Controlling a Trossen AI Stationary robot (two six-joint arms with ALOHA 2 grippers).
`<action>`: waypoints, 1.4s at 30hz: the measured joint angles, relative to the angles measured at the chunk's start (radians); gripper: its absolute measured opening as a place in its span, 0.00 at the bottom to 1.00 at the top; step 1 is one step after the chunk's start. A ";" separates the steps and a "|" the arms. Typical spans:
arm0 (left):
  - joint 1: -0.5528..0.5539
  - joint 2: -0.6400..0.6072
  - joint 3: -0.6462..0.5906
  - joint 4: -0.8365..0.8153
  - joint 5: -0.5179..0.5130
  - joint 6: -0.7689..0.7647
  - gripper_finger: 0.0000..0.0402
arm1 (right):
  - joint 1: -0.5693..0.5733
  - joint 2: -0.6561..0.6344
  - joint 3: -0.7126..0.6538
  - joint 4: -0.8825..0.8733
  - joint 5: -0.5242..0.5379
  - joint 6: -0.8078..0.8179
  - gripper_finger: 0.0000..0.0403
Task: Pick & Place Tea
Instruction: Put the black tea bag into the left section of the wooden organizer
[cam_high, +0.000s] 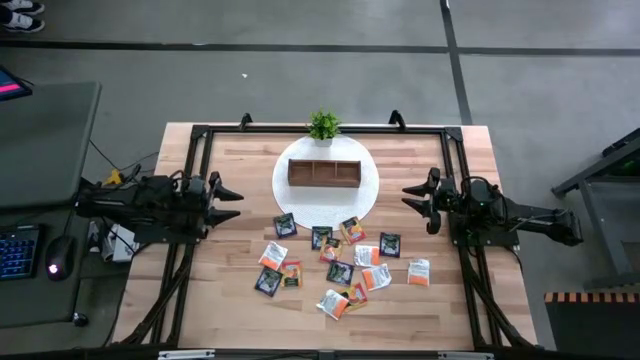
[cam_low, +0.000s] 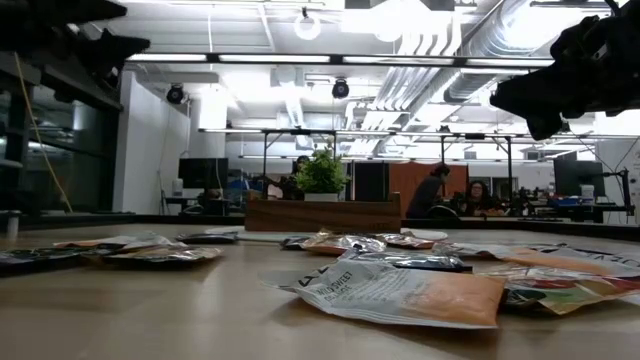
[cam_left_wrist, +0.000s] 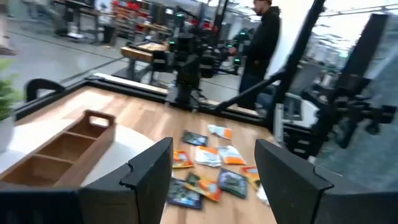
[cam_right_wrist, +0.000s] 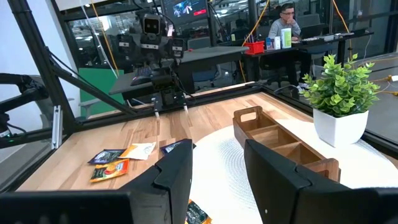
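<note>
Several tea sachets, dark, orange and white, lie flat and scattered on the wooden table near its front middle; they also show in the left wrist view and the low view. My left gripper hangs above the table's left side, pointing level toward the middle, open with nothing between its fingers. My right gripper hangs at the right side, pointing level toward the middle, also open and holding nothing. Both stand clear of the sachets.
A brown three-compartment wooden tray rests on a round white mat at the far middle. A small potted plant stands behind it. A black frame borders the table. People show in the room beyond.
</note>
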 joint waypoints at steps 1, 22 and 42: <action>0.000 0.000 0.012 -0.010 0.009 0.001 0.56 | 0.000 0.000 0.000 0.000 0.000 0.000 0.35; 0.000 0.370 0.340 -0.443 -0.019 -0.261 0.56 | 0.000 0.000 0.000 0.000 0.000 0.000 0.35; -0.052 1.012 0.689 -0.787 0.012 -0.695 0.56 | 0.000 0.000 0.000 0.000 0.000 0.000 0.35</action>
